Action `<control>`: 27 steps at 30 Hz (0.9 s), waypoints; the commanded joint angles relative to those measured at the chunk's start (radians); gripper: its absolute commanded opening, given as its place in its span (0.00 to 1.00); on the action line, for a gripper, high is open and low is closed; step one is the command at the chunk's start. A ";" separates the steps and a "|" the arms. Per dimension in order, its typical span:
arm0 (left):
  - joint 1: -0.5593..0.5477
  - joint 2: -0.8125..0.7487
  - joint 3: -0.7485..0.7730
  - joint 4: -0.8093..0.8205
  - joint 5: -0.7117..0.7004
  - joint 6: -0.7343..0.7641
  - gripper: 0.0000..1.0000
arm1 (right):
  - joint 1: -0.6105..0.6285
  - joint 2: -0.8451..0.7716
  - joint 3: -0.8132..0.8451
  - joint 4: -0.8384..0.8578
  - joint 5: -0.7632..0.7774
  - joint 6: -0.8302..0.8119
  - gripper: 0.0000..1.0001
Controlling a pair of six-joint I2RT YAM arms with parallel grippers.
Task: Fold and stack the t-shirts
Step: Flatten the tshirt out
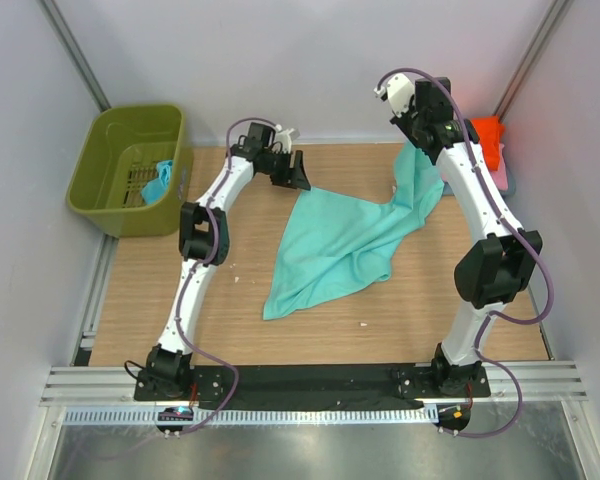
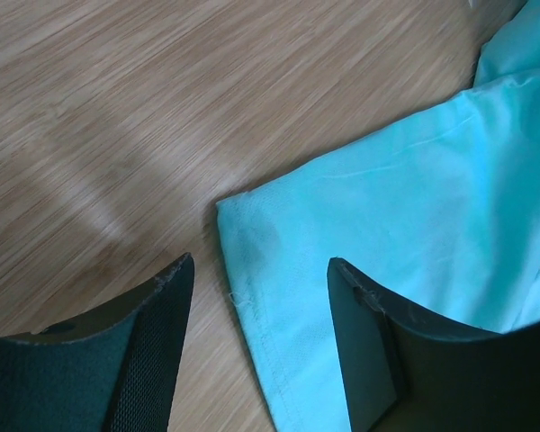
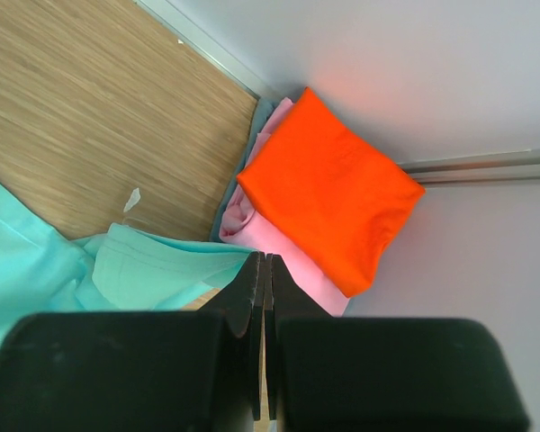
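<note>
Wooden table (image 1: 230,320), and a teal t-shirt (image 1: 340,245) sprawls across its middle. Its far-right corner is hoisted up, pinched in the closed right gripper (image 3: 263,261). An olive basket (image 1: 95,190) sits far left. In the far-right corner, a folded orange t-shirt (image 3: 328,189) tops a pink t-shirt (image 3: 292,274). The left gripper (image 2: 261,270) hangs jaws apart over the far-left hem.
</note>
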 commanded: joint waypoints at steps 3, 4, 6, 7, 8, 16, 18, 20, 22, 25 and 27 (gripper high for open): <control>-0.021 0.036 0.048 0.067 0.041 -0.035 0.61 | 0.009 -0.031 -0.002 0.009 0.026 -0.018 0.01; -0.022 0.040 0.051 0.074 0.043 -0.038 0.60 | 0.009 -0.030 -0.005 0.008 0.031 -0.018 0.01; -0.022 0.053 0.054 0.080 0.041 -0.044 0.59 | 0.009 -0.028 -0.008 0.009 0.034 -0.021 0.01; -0.022 0.057 0.056 0.087 0.040 -0.047 0.59 | 0.009 -0.026 -0.010 0.008 0.035 -0.021 0.01; -0.022 0.062 0.059 0.088 0.041 -0.047 0.59 | 0.011 -0.025 -0.010 0.008 0.037 -0.023 0.01; -0.024 0.088 0.065 0.108 0.032 -0.060 0.38 | 0.017 -0.014 -0.007 0.008 0.049 -0.025 0.01; -0.022 0.089 0.066 0.114 0.025 -0.066 0.34 | 0.020 -0.013 -0.007 0.011 0.054 -0.028 0.01; -0.021 0.089 0.068 0.119 0.014 -0.070 0.24 | 0.023 -0.011 -0.007 0.011 0.057 -0.029 0.01; -0.022 0.086 0.069 0.119 0.011 -0.067 0.06 | 0.023 -0.010 -0.007 0.014 0.060 -0.031 0.01; -0.021 0.077 0.079 0.108 -0.017 -0.055 0.00 | 0.025 -0.008 -0.007 0.018 0.066 -0.028 0.01; -0.014 0.042 0.083 0.093 -0.021 -0.046 0.00 | 0.026 -0.011 -0.004 0.028 0.081 -0.015 0.01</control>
